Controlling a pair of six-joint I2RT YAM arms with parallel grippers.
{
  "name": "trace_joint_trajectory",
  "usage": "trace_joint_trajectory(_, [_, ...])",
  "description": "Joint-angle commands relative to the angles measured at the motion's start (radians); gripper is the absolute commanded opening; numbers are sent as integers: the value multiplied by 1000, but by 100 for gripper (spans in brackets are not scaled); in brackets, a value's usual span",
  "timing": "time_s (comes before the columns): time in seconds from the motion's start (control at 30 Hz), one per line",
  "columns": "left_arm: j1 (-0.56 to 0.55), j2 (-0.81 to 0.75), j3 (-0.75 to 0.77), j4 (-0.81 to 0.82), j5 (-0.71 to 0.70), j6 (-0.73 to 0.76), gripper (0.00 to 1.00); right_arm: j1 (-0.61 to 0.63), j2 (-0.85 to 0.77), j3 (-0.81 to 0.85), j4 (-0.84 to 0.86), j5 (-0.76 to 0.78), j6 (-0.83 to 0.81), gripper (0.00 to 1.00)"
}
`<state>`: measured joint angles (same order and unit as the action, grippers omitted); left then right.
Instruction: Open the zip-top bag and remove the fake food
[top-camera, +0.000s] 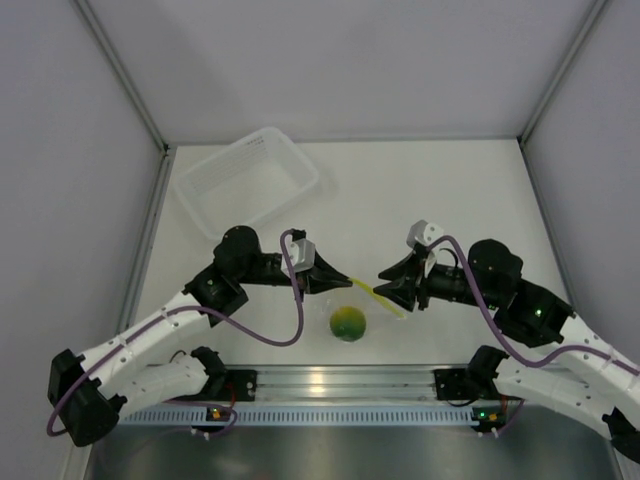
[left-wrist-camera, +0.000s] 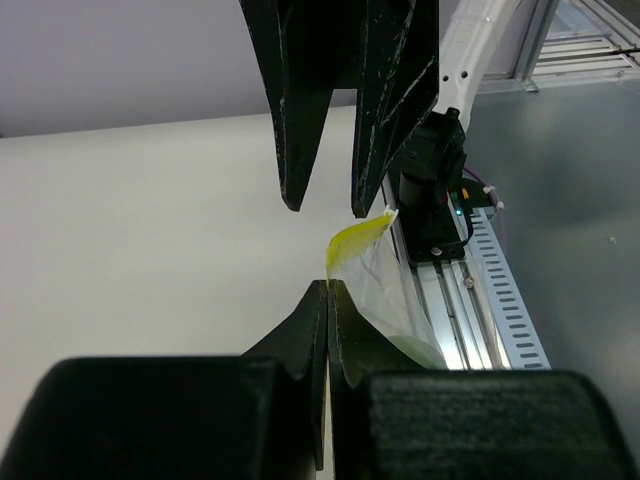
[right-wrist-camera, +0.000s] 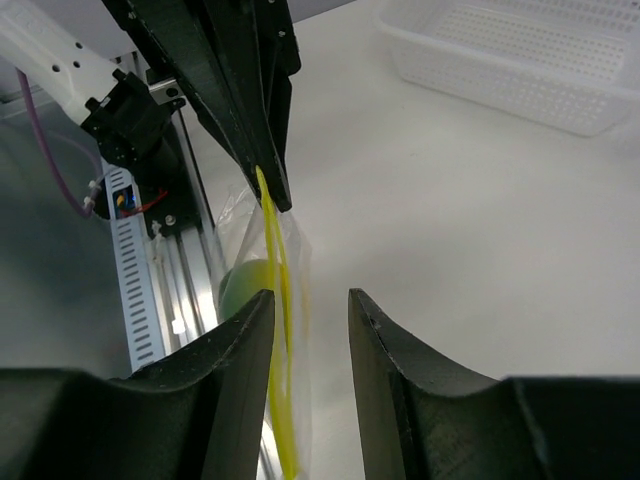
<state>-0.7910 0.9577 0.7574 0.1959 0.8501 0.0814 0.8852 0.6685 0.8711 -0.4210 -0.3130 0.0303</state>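
Observation:
The zip-top bag (top-camera: 372, 298) hangs clear and crinkly above the table, its yellow zip strip (top-camera: 385, 302) running between the two grippers. My left gripper (top-camera: 347, 281) is shut on the strip's left end; its jaws (left-wrist-camera: 328, 288) pinch the yellow corner (left-wrist-camera: 357, 238). My right gripper (top-camera: 383, 284) is open at the strip's other end. In the right wrist view the strip (right-wrist-camera: 281, 330) runs through the gap (right-wrist-camera: 308, 300), close to the left finger (right-wrist-camera: 250, 330). The fake food (top-camera: 347, 323), a yellow-green ball, sits in the bag's bottom and shows green through the plastic (right-wrist-camera: 243, 285).
A translucent white basket (top-camera: 245, 180) stands at the back left of the table (right-wrist-camera: 530, 60). The aluminium rail (top-camera: 340, 382) with both arm bases runs along the near edge, just below the bag. Grey walls enclose the table on three sides.

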Motion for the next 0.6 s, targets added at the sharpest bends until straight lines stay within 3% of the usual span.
trace_joint_trajectory(0.0, [10,9,51,28,75,9,0,-5,3,-7,54,-49,0,37])
trace_joint_trajectory(0.57, [32,24,68,30,119,3,0,-6,11,-35,67,-8,-9,33])
